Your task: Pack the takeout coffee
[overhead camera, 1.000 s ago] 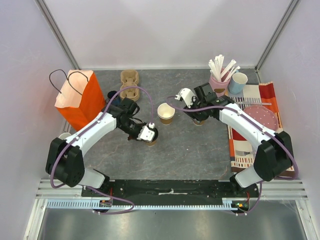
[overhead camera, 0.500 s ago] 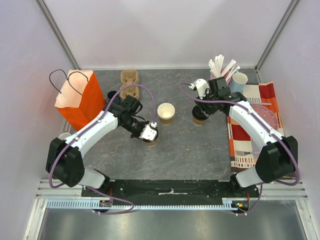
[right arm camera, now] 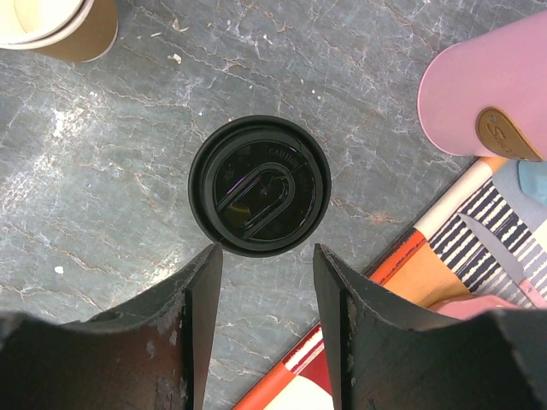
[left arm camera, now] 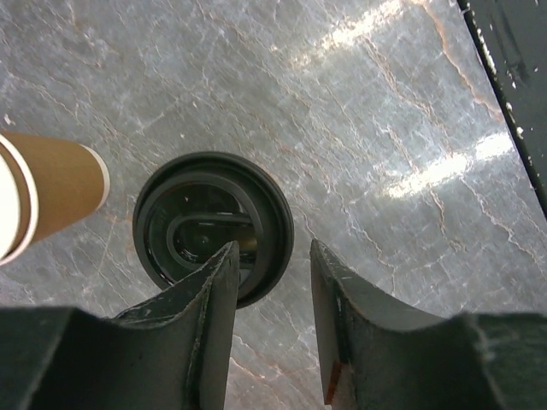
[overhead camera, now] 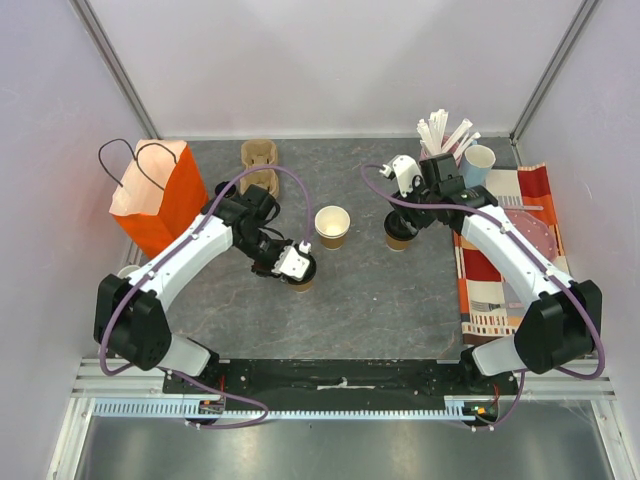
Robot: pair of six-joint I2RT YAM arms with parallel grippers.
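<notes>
while both sets of jaws stand apart, gripping nothing, each upright lidded cup sits below and just ahead of its claw: left lidded cup (left arm camera: 214,226) under left gripper (left arm camera: 272,256), right lidded cup (right arm camera: 259,185) under right gripper (right arm camera: 267,256); orange bag (overhead camera: 158,200) nearer left arm.

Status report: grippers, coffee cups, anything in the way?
Left gripper open above first lidded cup. Right gripper open above second lidded cup. Both unpacked. Nothing obstructing.
</notes>
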